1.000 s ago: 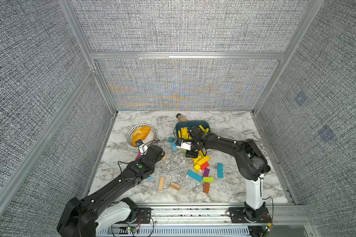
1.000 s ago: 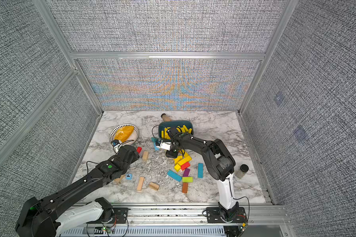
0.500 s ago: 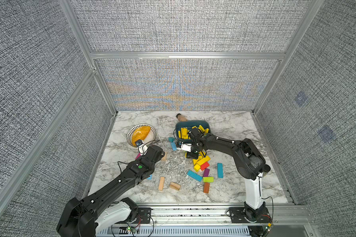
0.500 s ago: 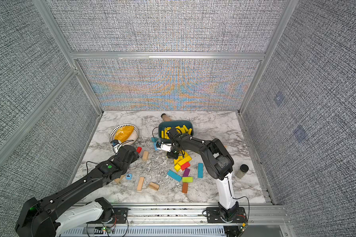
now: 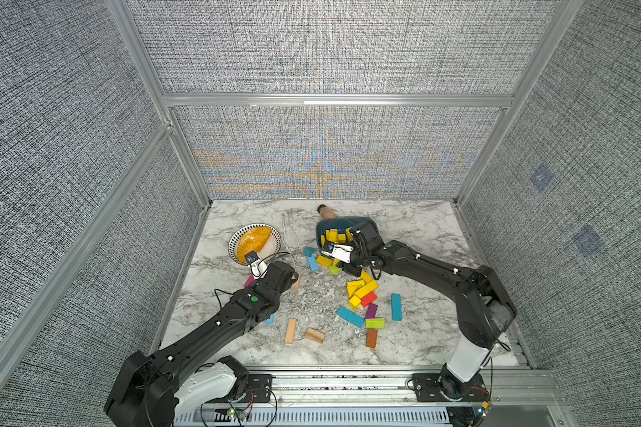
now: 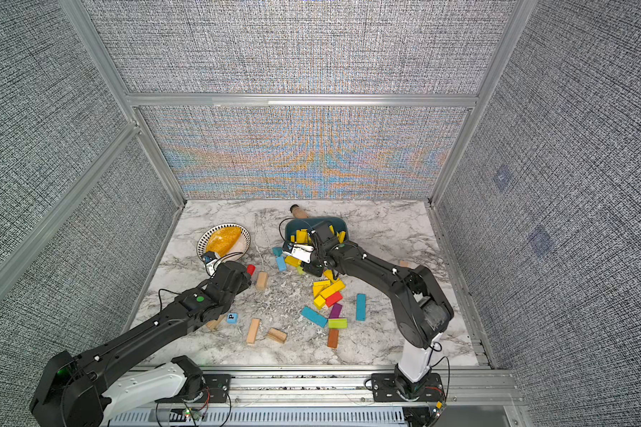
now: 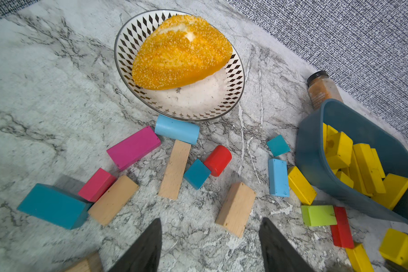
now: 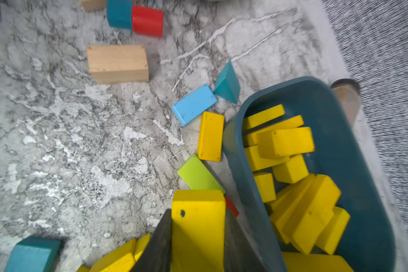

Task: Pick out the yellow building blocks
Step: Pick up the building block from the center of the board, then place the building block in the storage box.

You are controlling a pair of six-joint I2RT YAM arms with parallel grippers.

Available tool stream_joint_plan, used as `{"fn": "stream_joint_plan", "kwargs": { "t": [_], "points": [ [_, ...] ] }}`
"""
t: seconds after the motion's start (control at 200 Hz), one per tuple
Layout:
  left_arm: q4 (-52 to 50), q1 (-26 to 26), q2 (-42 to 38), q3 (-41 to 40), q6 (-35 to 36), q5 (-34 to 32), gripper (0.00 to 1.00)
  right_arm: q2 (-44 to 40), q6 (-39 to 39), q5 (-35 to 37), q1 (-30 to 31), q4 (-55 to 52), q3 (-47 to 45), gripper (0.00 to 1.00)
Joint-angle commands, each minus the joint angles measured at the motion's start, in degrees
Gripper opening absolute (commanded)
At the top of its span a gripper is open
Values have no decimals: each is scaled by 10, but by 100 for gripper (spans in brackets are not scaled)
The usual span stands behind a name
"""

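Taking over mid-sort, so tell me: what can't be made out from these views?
- Held yellow block: right wrist view, lower end cut off by frame edge, inside right gripper.
- Blue bin, every view: yellow blocks on top bury those beneath.
- Spice jar, right wrist view: blurred, partly behind bin.

From up here I see my right gripper [image 6: 310,269] sitting low at the near rim of the teal bin [image 6: 334,222], which holds a heap of yellow building blocks [image 6: 301,236] (the jaws are hidden under the wrist). Loose yellow blocks [image 6: 328,290] lie on the marble table [image 6: 385,229], touching a red block [image 6: 334,298].
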Motion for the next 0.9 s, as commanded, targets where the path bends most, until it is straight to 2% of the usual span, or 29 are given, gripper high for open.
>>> {"fn": "stream_joint_plan", "kwargs": {
  "t": [0.0, 0.085, 0.17, 0.275, 0.5, 0.821, 0.896],
  "points": [
    [5, 1, -3, 3, 6, -9, 67, -19, 109, 70, -10, 142, -22, 27],
    [3, 1, -6, 3, 7, -11, 67, -12, 216, 130, -20, 169, -10, 26],
    [1, 1, -7, 4, 7, -11, 67, 11, 317, 169, -32, 147, 20, 26],
    [0, 1, -6, 4, 10, -8, 67, 54, 397, 173, -52, 91, 70, 25],
    [0, 1, 0, 7, 12, -5, 67, 161, 445, 145, -62, 21, 186, 25],
    [-24, 1, -19, -1, 12, 6, 67, 247, 450, 150, -62, 2, 241, 26],
    [-23, 1, -22, -2, 15, 4, 67, 256, 452, 149, -62, 1, 243, 29]
  ]
}}
